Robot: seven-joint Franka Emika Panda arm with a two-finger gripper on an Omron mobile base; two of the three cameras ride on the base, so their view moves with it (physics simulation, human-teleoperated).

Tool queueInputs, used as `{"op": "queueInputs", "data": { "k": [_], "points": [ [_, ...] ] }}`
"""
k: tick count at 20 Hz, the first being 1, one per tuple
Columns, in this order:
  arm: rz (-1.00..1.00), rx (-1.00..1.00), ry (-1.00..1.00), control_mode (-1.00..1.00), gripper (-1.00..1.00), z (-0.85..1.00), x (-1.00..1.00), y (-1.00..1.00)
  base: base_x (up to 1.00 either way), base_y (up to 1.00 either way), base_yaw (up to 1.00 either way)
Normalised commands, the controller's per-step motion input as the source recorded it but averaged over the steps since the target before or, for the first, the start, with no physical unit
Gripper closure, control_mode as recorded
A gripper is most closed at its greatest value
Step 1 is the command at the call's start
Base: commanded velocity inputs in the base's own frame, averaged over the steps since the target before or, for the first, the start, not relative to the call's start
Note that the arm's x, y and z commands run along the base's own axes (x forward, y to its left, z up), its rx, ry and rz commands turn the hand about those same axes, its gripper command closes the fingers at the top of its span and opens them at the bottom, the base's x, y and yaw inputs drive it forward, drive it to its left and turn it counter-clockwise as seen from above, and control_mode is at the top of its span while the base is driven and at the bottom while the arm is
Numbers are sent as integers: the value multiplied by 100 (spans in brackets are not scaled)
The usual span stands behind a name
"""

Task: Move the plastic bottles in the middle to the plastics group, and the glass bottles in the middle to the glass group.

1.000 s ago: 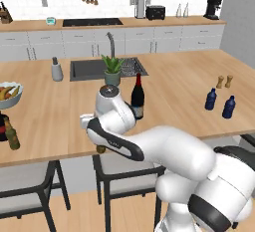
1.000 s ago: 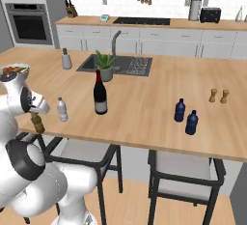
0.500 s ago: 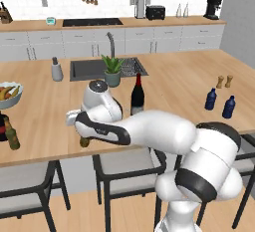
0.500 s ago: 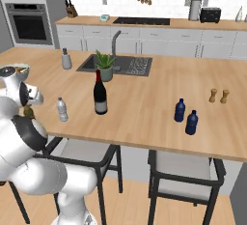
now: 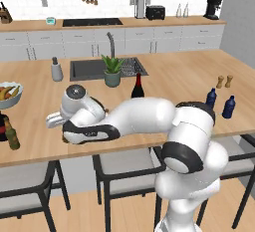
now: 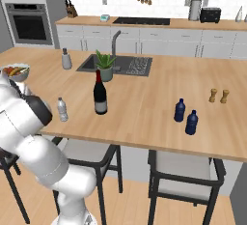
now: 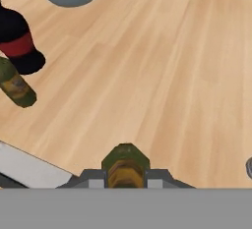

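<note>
So the big wooden island counter [image 6: 144, 103] carries pretty much everything here. The white arm [image 5: 139, 121] reaches across its front edge toward the left end. The tall near-black wine bottle [image 6: 100, 93] with the red neck stands upright mid-counter, just in front of the sink [image 6: 123, 64] and the little potted plant [image 6: 105, 65].

At the far left end there's a fruit bowl [image 5: 7, 94], and closer to the front edge from it sit the glass group: a dark bottle with red markings [image 7: 17, 43] and, just beside it, an olive-brown beer bottle [image 5: 11, 135]. Over toward the right end the two dark blue bottles [image 6: 185, 116] stand near each other, with the pair of wooden shakers [image 6: 218, 95] a bit further back.

The small clear water bottle [image 6: 61, 109] is upright near the front edge, left of the wine bottle and apart from it.

The gripper [image 7: 126, 179] is up over the front-left part of the counter, fingers clamped on the second small olive-brown beer bottle [image 7: 125, 166], whose base shows between them in the hand view.
</note>
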Motion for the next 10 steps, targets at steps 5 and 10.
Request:
{"op": "queueInputs", "data": {
  "k": [5,10],
  "points": [
    [9,0,-3,-100,100,2,7,64,0,0,0],
    [0,0,0,-100,100,0,38,55,0,0,0]
  ]
}}
